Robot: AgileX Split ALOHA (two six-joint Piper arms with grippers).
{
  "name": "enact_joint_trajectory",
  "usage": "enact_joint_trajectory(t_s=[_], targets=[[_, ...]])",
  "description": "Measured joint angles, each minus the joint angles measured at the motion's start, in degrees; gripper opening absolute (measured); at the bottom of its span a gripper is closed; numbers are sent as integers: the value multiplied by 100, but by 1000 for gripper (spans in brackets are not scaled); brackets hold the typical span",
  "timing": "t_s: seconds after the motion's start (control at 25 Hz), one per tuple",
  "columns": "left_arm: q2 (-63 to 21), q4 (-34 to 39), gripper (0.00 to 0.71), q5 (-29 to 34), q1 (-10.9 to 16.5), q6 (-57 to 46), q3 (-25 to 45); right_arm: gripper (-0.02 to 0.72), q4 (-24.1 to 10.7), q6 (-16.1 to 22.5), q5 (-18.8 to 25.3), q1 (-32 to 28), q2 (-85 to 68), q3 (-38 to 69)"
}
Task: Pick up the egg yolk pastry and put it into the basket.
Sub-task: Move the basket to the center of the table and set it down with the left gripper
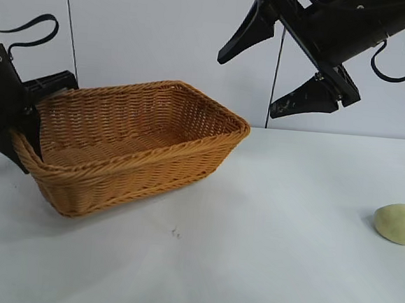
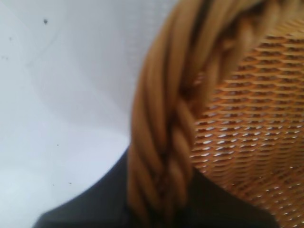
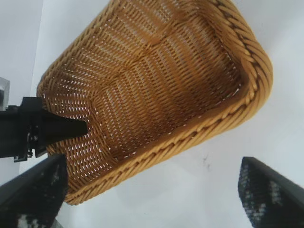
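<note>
Wicker basket seen from above, far tool clamping its rim, near tool spread wide

You're looking at a basket of woven wicker, orange-brown, its walls ribbed and rough with fine cane and its thick braided rim carrying a slight sheen on the strands. The egg yolk pastry looks smooth and matt, like pale dough, and it lies on a bench that reads as a smooth, matt white sheet with a few dark specks. Your left end effector and right end effector look like black hard plastic, mostly matt, and the right one's fingertips show a dotted, textured pad.
</note>
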Motion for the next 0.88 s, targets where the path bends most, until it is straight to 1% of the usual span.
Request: enact_joint_trajectory(t_s=[0.2, 0.28, 0.44, 0.6, 0.88], targets=[[15, -219, 94, 49, 0, 481, -13, 696, 0, 0, 5, 0, 0, 0], [127, -351, 94, 177, 0, 621, -109, 696, 0, 0, 12, 0, 0, 0], [563, -642, 94, 573, 0, 1177, -503, 696, 0, 0, 14, 0, 0, 0], [894, -665, 94, 801, 0, 1619, -936, 696, 0, 0, 25, 0, 0, 0], [1215, -666, 94, 961, -188, 2181, -1322, 696, -5, 0, 65, 0, 0, 0]])
